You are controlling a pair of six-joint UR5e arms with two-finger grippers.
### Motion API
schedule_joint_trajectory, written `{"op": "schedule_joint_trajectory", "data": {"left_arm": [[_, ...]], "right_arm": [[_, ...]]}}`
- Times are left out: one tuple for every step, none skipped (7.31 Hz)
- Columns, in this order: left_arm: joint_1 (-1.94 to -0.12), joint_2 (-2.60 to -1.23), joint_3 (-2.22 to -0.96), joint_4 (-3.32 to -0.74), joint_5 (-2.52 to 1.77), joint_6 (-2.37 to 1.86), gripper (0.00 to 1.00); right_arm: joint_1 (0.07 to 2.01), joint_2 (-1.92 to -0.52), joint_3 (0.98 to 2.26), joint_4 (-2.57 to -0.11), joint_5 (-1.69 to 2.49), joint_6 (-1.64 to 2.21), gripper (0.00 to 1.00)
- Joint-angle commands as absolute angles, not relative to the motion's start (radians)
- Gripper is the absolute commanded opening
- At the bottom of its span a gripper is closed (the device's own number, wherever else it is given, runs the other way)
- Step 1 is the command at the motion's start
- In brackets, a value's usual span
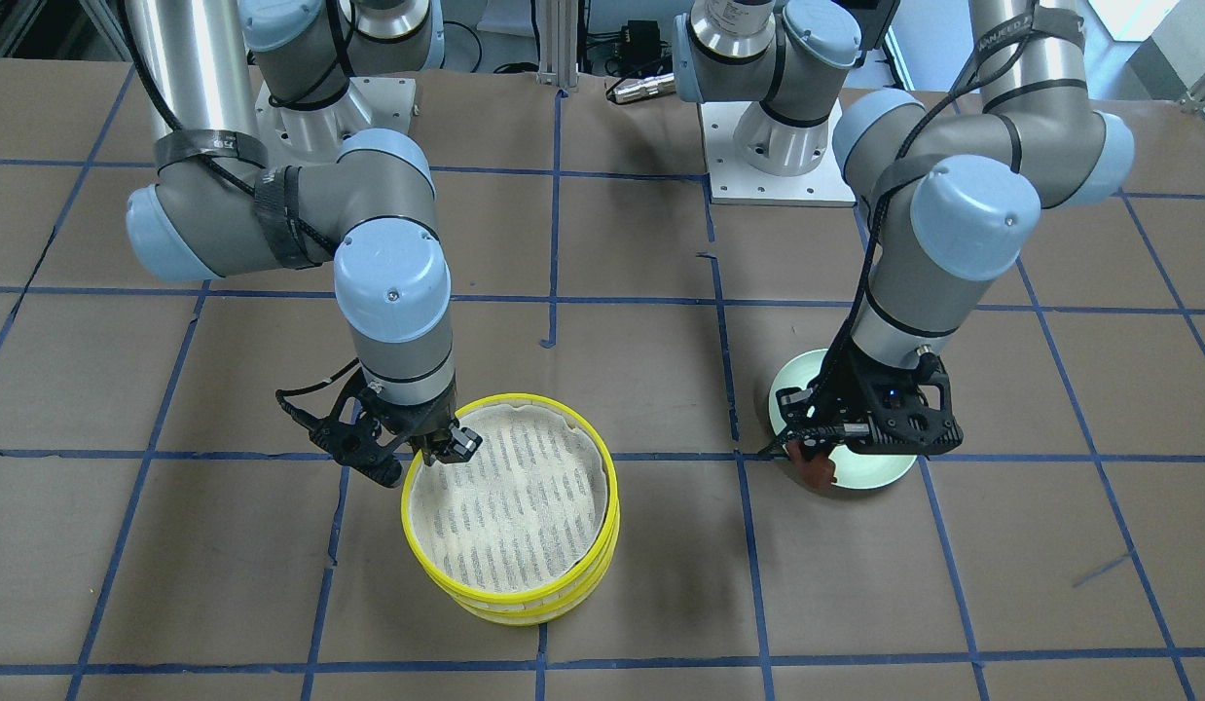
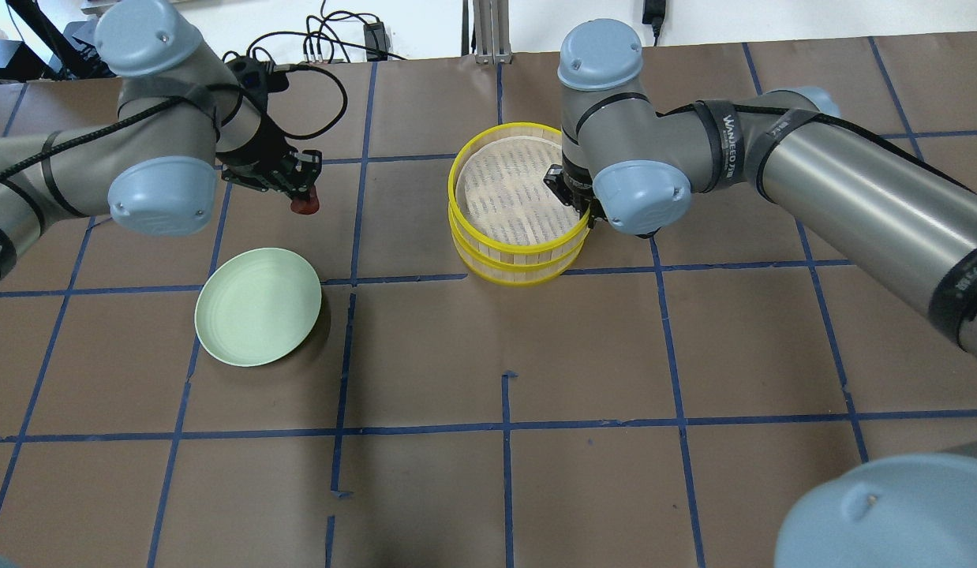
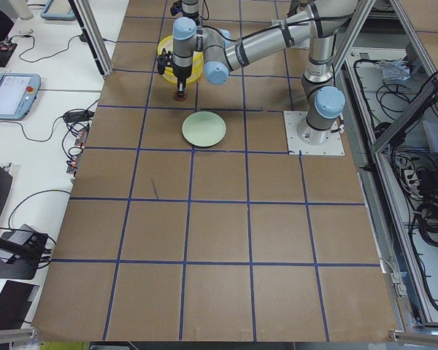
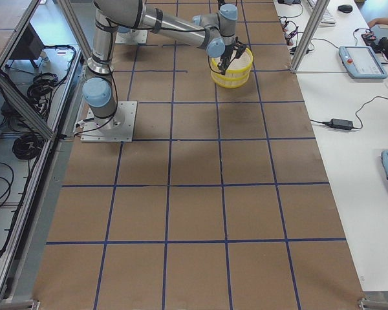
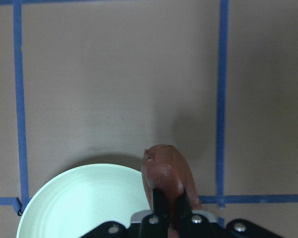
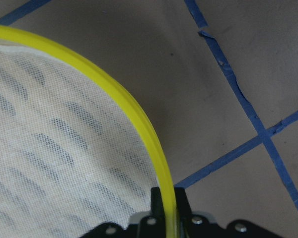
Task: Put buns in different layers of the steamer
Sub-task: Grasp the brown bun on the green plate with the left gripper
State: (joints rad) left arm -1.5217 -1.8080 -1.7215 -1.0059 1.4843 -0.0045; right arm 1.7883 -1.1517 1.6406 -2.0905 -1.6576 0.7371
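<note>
My left gripper [image 2: 303, 196] is shut on the reddish-brown bun [image 2: 305, 206], holding it above the table just beyond the pale green plate [image 2: 258, 315]. The left wrist view shows the bun [image 5: 164, 171] between the fingers and the plate's rim [image 5: 84, 198] below. My right gripper [image 1: 445, 450] is shut on the yellow rim [image 6: 139, 124] of the upper steamer layer [image 2: 496, 136]. That layer sits slightly offset over the lower layer [image 2: 520, 273], and its whitish liner is bare. The white bun is hidden.
The plate [image 1: 875, 474] holds nothing and lies partly under my left wrist in the front-facing view. The brown table carries a grid of blue tape lines. The arm bases stand at the table's back edge.
</note>
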Motion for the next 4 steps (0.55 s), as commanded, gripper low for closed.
{"op": "schedule_joint_trajectory", "data": {"left_arm": [[-1.594, -1.799, -1.680, -1.008, 1.416, -0.144, 0.05], [-1.597, -1.796, -1.677, -1.006, 1.413, -0.140, 0.05], [-1.595, -1.784, -1.672, -1.002, 1.390, -0.130, 0.05], [-1.595, -1.764, -1.663, -1.002, 1.387, -0.129, 0.06]], "right_arm": [[1.789, -1.152, 1.641, -2.095, -1.605, 0.745, 0.09], [1.789, -1.152, 1.640, -2.097, -1.603, 0.755, 0.09], [1.789, -1.149, 1.638, -2.097, -1.603, 0.746, 0.09], [1.789, -1.149, 1.643, -2.094, -1.603, 0.747, 0.28]]}}
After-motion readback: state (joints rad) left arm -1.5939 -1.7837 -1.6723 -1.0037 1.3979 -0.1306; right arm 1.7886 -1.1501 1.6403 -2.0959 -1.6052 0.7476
